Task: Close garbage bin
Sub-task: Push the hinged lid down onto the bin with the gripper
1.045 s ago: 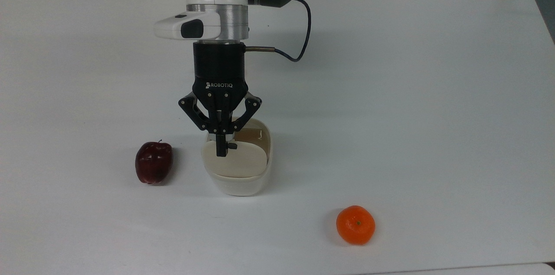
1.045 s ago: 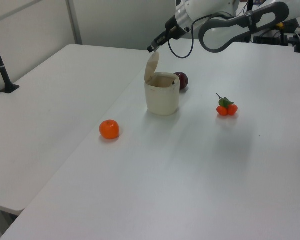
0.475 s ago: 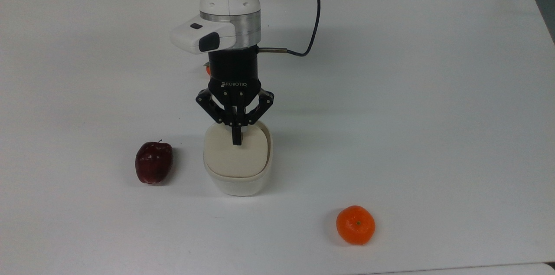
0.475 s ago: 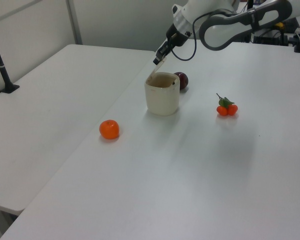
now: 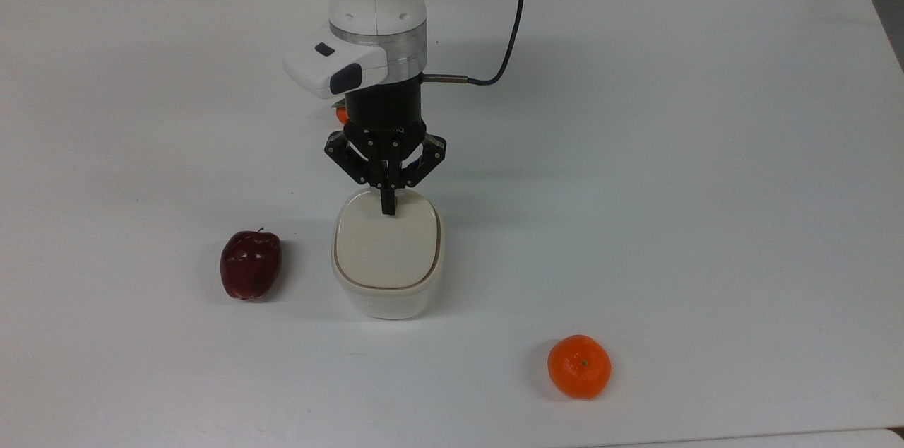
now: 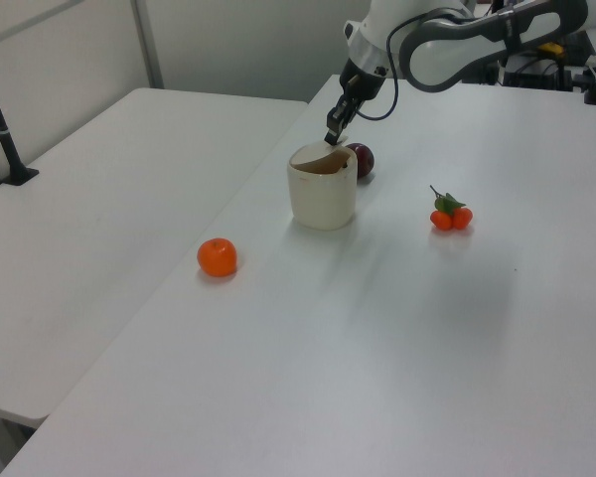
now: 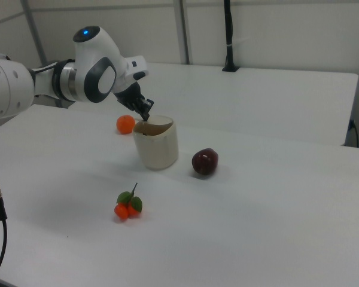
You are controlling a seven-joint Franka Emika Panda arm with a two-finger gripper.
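Top view, current condition: the garbage bin (image 5: 387, 261) stands on the white table (image 5: 671, 151), between a dark red apple (image 5: 251, 264) on the top view's left and an orange (image 5: 579, 366) lower on the top view's right. Its lid (image 5: 385, 243) now lies nearly flat over the opening. One second ago the lid stood raised with the brown interior exposed behind it; half a second ago it was part-way down. Left view confirms a remaining slight tilt: the lid (image 6: 321, 159) sits just above the rim on the side opposite the hinge, with a thin dark gap visible beneath it.

The gripper (image 5: 388, 208) has its fingers drawn together with no gap between them, holding nothing. The fingertips rest on the far edge of the lid, opposite the hinge. Since the earlier frames the arm has moved toward the top of the top view and lowered, following the lid down.

Right view: the gripper (image 7: 146, 115) meets the bin (image 7: 157, 143) at the rim on the right view's left. A small cluster of orange fruit with green leaves (image 7: 128, 206) lies nearer the camera. The apple (image 7: 204, 161) sits near the bin. No fruit has shifted position since the earlier frames.
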